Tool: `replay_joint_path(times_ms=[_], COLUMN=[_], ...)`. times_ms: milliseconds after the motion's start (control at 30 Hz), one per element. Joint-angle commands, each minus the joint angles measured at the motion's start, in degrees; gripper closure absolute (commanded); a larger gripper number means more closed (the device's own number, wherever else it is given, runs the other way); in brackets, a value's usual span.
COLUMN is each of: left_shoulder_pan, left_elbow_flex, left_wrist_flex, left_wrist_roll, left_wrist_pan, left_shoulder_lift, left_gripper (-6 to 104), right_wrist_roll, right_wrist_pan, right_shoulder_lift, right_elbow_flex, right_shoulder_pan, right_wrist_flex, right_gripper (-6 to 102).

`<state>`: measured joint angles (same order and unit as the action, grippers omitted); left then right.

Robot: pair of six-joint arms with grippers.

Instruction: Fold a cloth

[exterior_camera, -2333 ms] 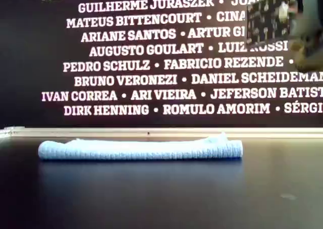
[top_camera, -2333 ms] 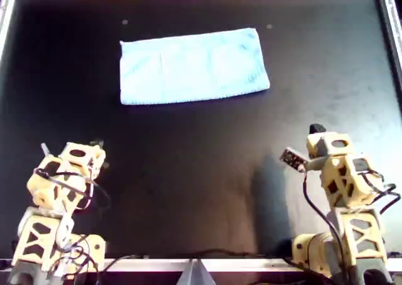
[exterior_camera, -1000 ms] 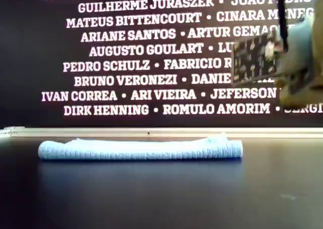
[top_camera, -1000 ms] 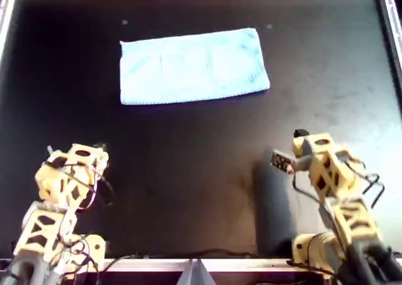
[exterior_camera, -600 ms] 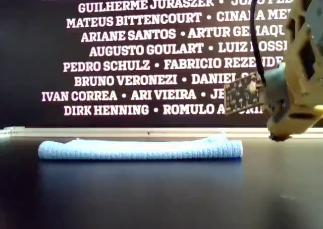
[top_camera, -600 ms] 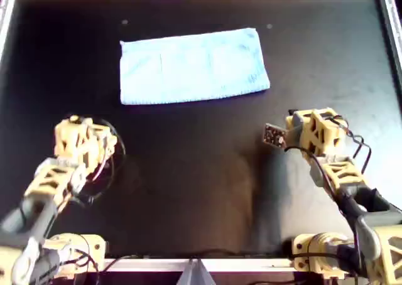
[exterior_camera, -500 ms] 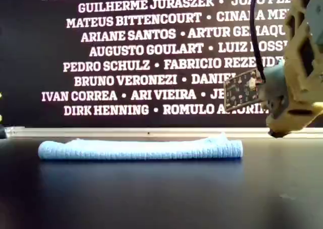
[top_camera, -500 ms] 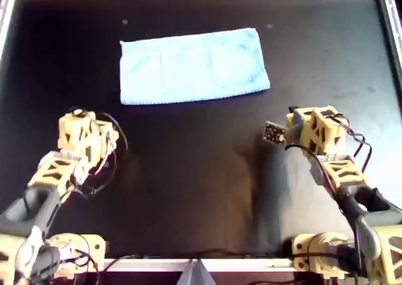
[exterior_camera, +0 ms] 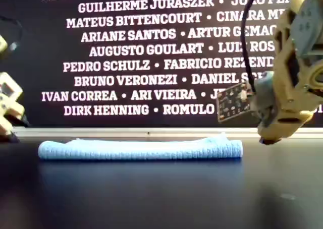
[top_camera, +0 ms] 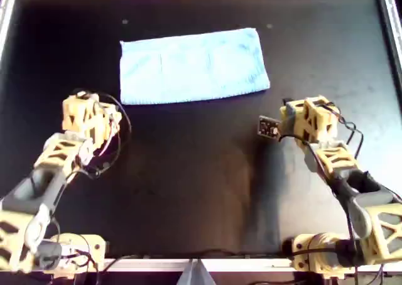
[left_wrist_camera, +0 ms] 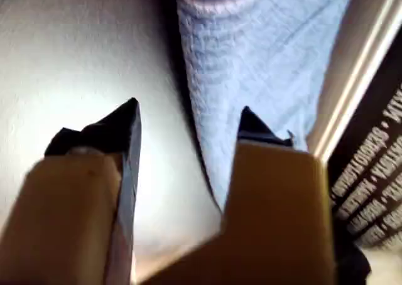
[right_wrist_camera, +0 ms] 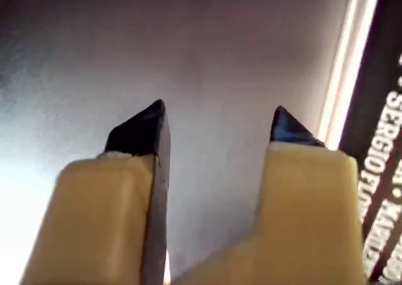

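The cloth (left_wrist_camera: 264, 65) (folded, flat on the surface (top_camera: 201, 172)) lies just beyond the left gripper's (left_wrist_camera: 188, 118) spread, empty fingers; the right gripper's (right_wrist_camera: 217, 118) fingers gape too.

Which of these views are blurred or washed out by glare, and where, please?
Left wrist view: the table glares pale, and the open left pincer and cloth look soft. Right wrist view: similar sheen, open right pincer blurred. Exterior view: the near arm is out of focus. Overhead view: glare pales the table's right side.

A black counter (top_camera: 188, 172) with a pale raised rim carries the folded sky-blue cloth (top_camera: 193, 65), which lies flat as a rectangle toward the overhead view's top.
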<state>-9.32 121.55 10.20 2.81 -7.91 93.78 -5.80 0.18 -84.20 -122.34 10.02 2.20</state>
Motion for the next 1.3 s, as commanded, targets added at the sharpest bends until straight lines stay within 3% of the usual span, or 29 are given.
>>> replay_joint_path(times_ms=[0,100,233,533,833,1267], left_shoulder_pan=[-1.14,-1.14,-1.41,-7.29,-6.59,-6.5], left_elbow_flex=[-7.56,-10.9,-12.3,-14.5,-27.51,-30.41], left_wrist_flex=[-1.14,-1.14,-1.14,-1.23,-1.23,-1.23], left_wrist_roll=[-0.7,-0.79,-0.79,-0.26,-0.7,-0.79], left_wrist_pan=[0.18,0.18,0.09,0.26,0.26,0.35], left_shoulder_lift=[-5.98,-10.99,-12.83,-13.8,-27.86,-29.97], left_gripper=[37,35,35,35,35,35], right_wrist_roll=[1.41,2.72,2.81,2.9,2.81,2.81], right_wrist_pan=[-0.26,-0.26,-0.26,-0.26,-0.09,-0.18], right_shoulder_lift=[0.79,5.54,11.25,19.95,26.54,38.32], right_elbow_flex=[7.91,14.59,24.26,37.44,46.85,67.68], right_shoulder_pan=[-0.26,-0.26,-0.26,4.22,5.01,5.1], right_wrist_flex=[-5.71,-13.54,-21.36,-25.31,-25.84,-40.52], right_gripper=[29,29,29,29,29,29])
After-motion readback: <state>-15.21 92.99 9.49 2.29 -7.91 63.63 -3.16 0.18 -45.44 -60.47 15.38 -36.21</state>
